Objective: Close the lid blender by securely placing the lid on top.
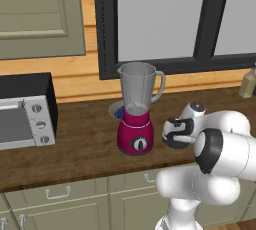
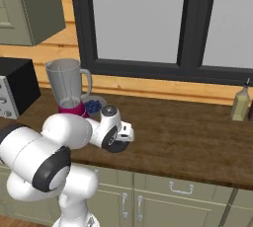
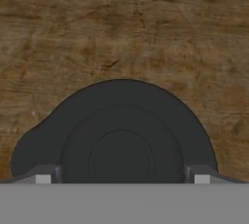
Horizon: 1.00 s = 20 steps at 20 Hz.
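End effector point(image 3: 121, 177) hangs open over the lid point(image 3: 121, 135), fingertips point(image 3: 44, 175) straddling it on the tabletop point(image 3: 121, 23) right of the blender point(image 1: 135, 109). We judge grasping underway; next, descend and close.

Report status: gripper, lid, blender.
Gripper open, low over lid, fingertips either side. Lid flat on counter, not gripped. Blender jar open, left of the hand. Nothing between.
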{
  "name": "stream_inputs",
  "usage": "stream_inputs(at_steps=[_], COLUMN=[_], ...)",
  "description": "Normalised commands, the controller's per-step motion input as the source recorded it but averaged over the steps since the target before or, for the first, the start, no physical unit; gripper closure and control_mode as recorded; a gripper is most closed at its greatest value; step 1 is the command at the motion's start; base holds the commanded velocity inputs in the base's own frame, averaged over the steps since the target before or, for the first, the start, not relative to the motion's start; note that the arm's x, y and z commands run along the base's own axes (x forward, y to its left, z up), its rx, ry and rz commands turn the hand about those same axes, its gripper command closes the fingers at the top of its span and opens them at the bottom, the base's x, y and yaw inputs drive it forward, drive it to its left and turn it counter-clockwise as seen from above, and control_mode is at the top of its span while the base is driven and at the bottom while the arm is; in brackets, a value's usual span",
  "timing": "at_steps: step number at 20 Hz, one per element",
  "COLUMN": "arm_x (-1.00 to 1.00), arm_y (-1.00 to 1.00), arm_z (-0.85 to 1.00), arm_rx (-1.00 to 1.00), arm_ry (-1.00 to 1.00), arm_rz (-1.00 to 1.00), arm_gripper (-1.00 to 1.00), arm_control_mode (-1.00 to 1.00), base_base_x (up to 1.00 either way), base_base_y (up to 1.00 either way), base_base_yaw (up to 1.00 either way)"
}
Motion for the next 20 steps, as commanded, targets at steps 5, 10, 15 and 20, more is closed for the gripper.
stream_inputs(at_steps=[5,10,15,20], arm_x=[0.15,0.02,0.0,-0.01], arm_y=[0.0,0.0,0.0,0.0], arm_z=[-0.13,-0.31,-0.35,-0.28], arm_rx=[0.0,0.0,0.0,0.0], arm_ry=[0.0,0.0,0.0,0.01], arm_rz=[0.0,0.0,0.0,0.0], arm_gripper=[-1.0,-1.0,-1.0,-1.0], arm_control_mode=[-1.0,-1.0,-1.0,-1.0], base_base_x=[0.0,0.0,0.0,0.0], base_base_y=[0.0,0.0,0.0,0.0], base_base_yaw=[0.0,0.0,0.0,0.0])
